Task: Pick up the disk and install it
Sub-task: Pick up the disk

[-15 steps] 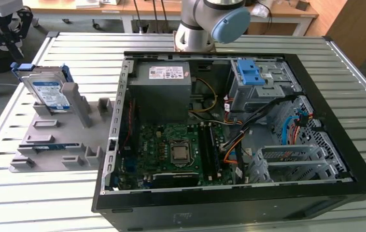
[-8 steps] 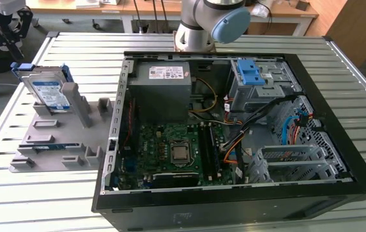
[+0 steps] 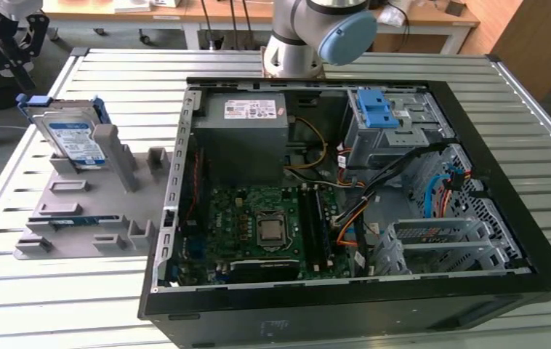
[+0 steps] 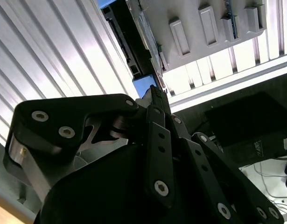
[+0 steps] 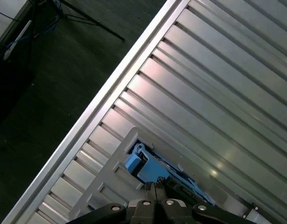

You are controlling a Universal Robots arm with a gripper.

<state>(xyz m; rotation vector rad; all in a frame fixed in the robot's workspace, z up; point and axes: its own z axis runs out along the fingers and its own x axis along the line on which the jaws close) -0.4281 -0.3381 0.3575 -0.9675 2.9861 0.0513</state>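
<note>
The disk [image 3: 69, 136], silver-grey with a white-and-blue label and a blue carrier, stands on edge in a grey slotted holder [image 3: 81, 211] on the table at the exterior view's left. My black gripper [image 3: 11, 54] hangs above and a little behind it, apart from it. In the first wrist view the gripper [image 5: 153, 189] has its fingers pressed together with nothing between them, just over the disk's blue carrier [image 5: 144, 167]. The second wrist view has the gripper [image 4: 155, 93] shut in the same way, with the holder [image 4: 204, 28] beyond it.
An open black computer case [image 3: 353, 291] lies at the exterior view's right, with a motherboard [image 3: 266, 225], a grey power supply box [image 3: 246, 138] and a drive cage with blue latch tabs [image 3: 377, 109]. The arm's base [image 3: 304, 29] stands behind the case. The ribbed table's edge [image 5: 96, 112] is near.
</note>
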